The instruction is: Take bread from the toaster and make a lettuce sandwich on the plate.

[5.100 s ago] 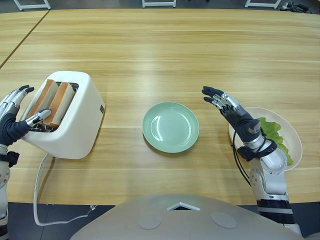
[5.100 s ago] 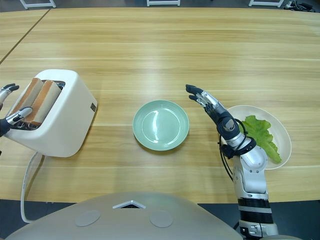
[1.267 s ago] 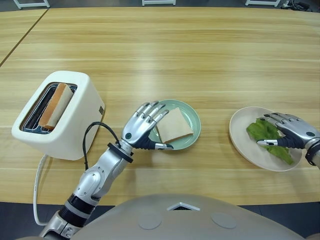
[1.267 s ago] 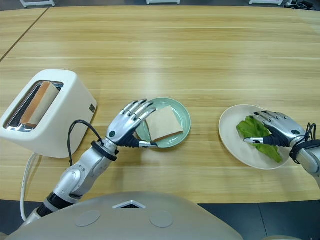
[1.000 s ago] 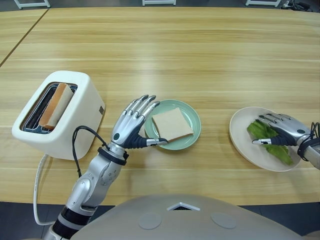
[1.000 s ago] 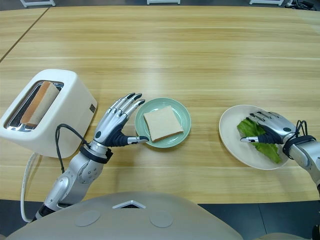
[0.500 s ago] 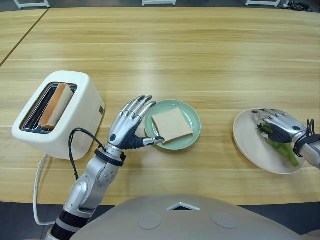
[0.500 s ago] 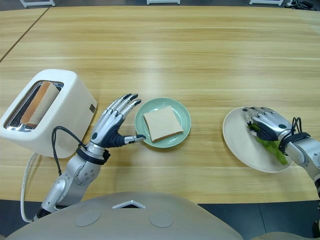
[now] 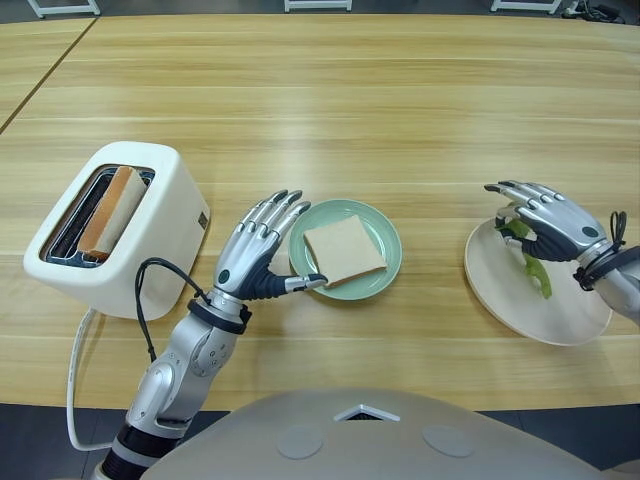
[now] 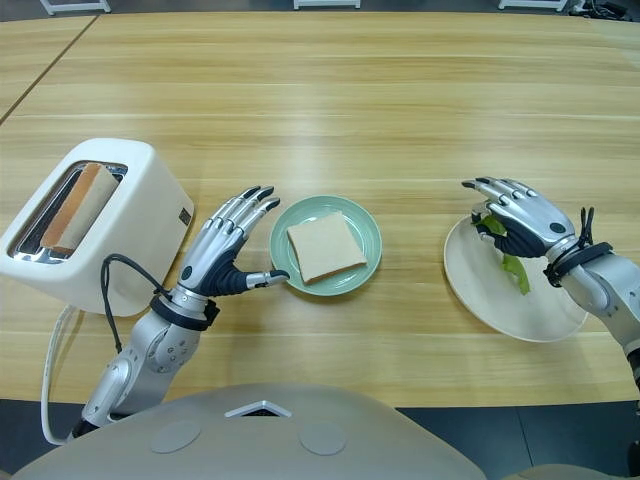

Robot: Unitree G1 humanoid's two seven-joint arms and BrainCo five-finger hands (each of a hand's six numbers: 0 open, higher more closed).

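A white toaster (image 9: 135,240) stands at the left with one bread slice (image 9: 108,209) in its slot. A second slice (image 9: 343,250) lies flat on the green plate (image 9: 385,228) at the table's middle. My left hand (image 9: 255,258) is open just left of that plate, fingers spread, touching nothing. At the right, my right hand (image 9: 542,219) is shut on the lettuce leaf (image 9: 532,268), which hangs from it above the cream plate (image 9: 530,300). Most of the leaf is hidden under the hand.
The toaster's white cord (image 9: 72,385) runs off the near table edge at the left. Bare wooden tabletop (image 9: 330,100) stretches behind both plates.
My right hand has closed on the lettuce and lifted it up and slightly left off the cream plate. My left hand drew back a little from the green plate.
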